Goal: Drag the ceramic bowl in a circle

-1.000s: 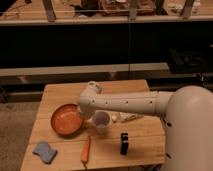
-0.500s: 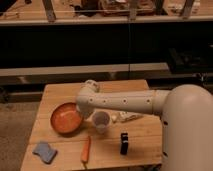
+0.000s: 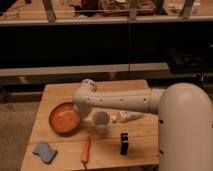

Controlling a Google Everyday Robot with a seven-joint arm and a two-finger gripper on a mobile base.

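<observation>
My gripper [image 3: 80, 107] sits at the right rim of the ceramic bowl [image 3: 63, 118], w/ the bowl spreading left & slightly toward the table's near edge from it. Bowl's round, no long axis; only 1 arm. Translucent cup [image 3: 100, 120] is just right of me.

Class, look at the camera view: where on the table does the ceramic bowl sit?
The ceramic bowl sits on the wooden table's left half, left of the translucent cup and above the blue sponge; the end effector is at its right rim.

no readable text, no labels, no brands, no numbers, no signs on any object
</observation>
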